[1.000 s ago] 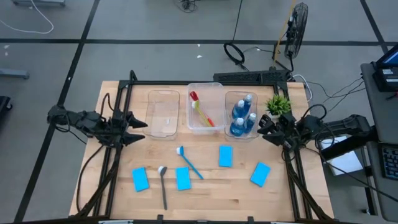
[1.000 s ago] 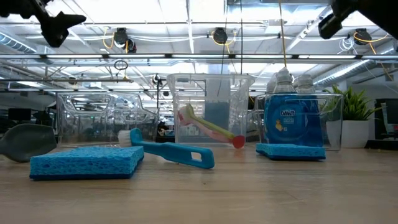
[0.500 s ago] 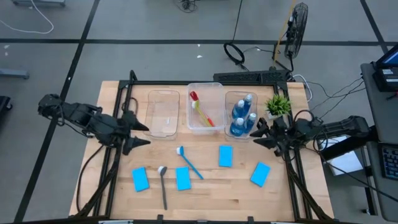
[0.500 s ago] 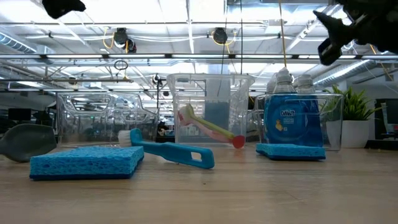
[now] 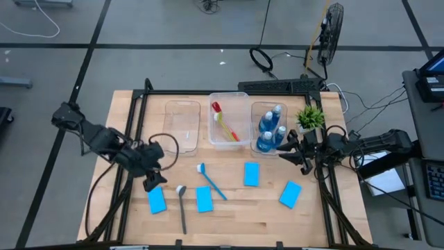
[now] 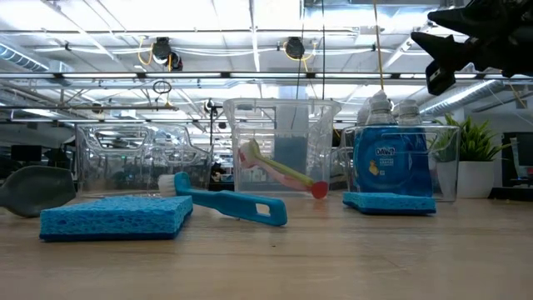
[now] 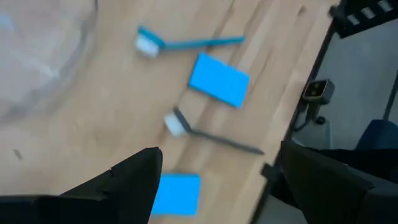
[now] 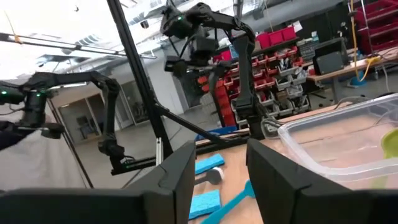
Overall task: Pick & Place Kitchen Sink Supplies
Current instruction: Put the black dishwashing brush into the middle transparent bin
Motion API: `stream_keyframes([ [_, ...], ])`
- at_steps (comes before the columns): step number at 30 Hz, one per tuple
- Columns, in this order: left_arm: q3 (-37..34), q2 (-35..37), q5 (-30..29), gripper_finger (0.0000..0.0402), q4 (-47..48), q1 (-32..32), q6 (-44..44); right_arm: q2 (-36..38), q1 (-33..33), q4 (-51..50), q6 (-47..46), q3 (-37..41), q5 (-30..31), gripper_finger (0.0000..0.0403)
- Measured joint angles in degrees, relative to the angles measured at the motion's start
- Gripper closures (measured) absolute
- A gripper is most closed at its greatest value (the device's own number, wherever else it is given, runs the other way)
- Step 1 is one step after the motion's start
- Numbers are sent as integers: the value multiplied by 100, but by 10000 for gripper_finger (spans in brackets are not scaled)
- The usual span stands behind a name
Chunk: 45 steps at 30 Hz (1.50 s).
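– Where are the arms?

– The left gripper hangs above the worktop's left half, just over the leftmost sponge, jaws spread wide and empty. The right gripper hovers by the tub of bottles near the back right; its jaws stand partly apart with nothing between them.

– And the supplies?

– Four blue sponges lie toward the front edge. A blue brush lies mid-table, a dark brush beside the second sponge. The middle tub holds a red brush and a yellow-green brush. The left tub looks empty.

– The plant?

– A potted plant stands at the back right.
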<state>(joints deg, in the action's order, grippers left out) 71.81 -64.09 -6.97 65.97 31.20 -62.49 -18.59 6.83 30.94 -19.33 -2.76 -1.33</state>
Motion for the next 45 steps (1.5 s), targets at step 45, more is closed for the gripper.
stream_keyframes([
  [45,7,-2577,194,81,-327,702,-4471,-2,0,-125,76,9,-19,273],
])
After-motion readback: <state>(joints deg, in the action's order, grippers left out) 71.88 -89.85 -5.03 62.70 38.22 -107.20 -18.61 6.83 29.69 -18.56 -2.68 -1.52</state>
